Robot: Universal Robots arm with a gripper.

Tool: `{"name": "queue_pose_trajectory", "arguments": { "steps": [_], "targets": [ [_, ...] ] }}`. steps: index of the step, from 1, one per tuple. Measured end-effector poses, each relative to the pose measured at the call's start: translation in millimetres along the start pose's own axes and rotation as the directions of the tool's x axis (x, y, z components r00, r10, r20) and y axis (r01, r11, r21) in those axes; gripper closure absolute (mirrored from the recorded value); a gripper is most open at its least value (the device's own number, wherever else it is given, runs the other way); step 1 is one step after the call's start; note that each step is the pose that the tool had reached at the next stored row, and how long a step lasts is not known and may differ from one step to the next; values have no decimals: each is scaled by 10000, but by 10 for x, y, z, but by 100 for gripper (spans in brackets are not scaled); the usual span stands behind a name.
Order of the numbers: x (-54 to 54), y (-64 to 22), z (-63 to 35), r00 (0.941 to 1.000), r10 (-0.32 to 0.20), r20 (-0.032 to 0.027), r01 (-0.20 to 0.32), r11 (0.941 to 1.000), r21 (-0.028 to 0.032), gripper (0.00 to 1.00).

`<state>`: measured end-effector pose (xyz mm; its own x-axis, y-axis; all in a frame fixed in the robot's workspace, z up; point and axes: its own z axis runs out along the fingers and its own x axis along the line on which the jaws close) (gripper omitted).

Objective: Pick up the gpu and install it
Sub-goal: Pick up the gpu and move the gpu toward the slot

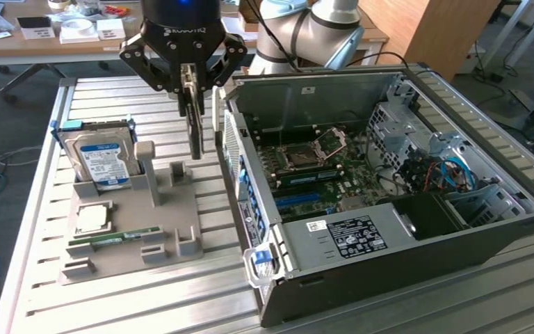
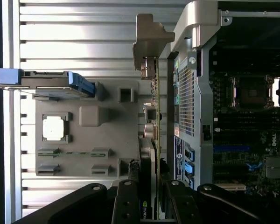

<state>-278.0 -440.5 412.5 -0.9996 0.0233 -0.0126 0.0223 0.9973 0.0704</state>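
We see the fingers (image 2: 127, 200) pinching the gpu (image 1: 195, 132) edge-on, over the grey tray (image 1: 128, 229), just beside the case wall (image 1: 248, 202). Risk — the bracket clips that wall, or the thin card twists in the grip.

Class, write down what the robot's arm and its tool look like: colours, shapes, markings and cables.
The tool is glossy black with jointed links, white ROBOTIQ lettering across its body and a blue light above. The arm is a silver-grey tube with rounded joints; a black cable runs beside it.

ROBOTIQ above the fingers (image 1: 180, 85); DELL on the motherboard (image 2: 233, 135).
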Motion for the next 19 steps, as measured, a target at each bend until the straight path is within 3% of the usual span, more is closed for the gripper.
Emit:
{"name": "queue_pose_trajectory", "arguments": {
  "steps": [8,19],
  "targets": [
    [-38,1,1,10000,0,0,0,10000,-1,73],
    [-318,7,4,10000,-5,-2,5,10000,-32,73]
  ]
}}
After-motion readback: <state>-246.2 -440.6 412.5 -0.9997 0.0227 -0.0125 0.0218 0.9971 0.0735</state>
